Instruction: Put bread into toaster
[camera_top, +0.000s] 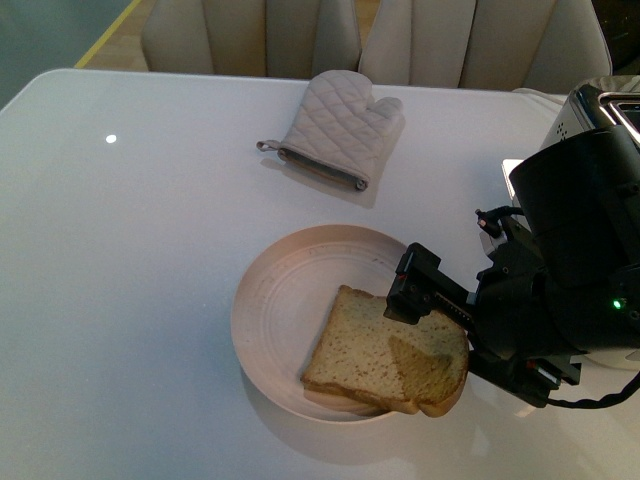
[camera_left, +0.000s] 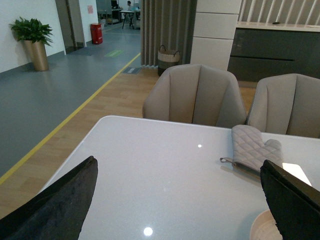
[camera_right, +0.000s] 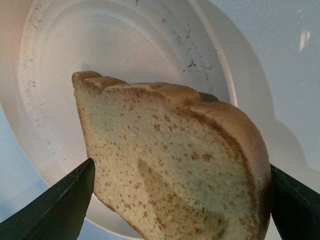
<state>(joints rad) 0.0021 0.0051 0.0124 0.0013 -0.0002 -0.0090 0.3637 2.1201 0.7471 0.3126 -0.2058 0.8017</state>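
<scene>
The bread (camera_top: 375, 350), a speckled light brown slice with a golden crust, lies on the right part of a cream plate (camera_top: 280, 300). My right gripper (camera_top: 425, 310) reaches in from the right, low over the slice's right edge. In the right wrist view the bread (camera_right: 170, 150) fills the gap of the open right gripper (camera_right: 181, 169), with a finger close at each side and the plate (camera_right: 125, 50) beneath. The white toaster (camera_top: 590, 110) with a chrome top stands at the far right, mostly hidden behind the right arm. My left gripper (camera_left: 178, 162) is open and empty above the table.
A quilted grey oven mitt (camera_top: 335, 125) lies at the back of the white table and also shows in the left wrist view (camera_left: 250, 147). Beige chairs (camera_top: 250, 35) stand behind the table. The plate's rim (camera_left: 262, 227) shows by the left gripper's finger.
</scene>
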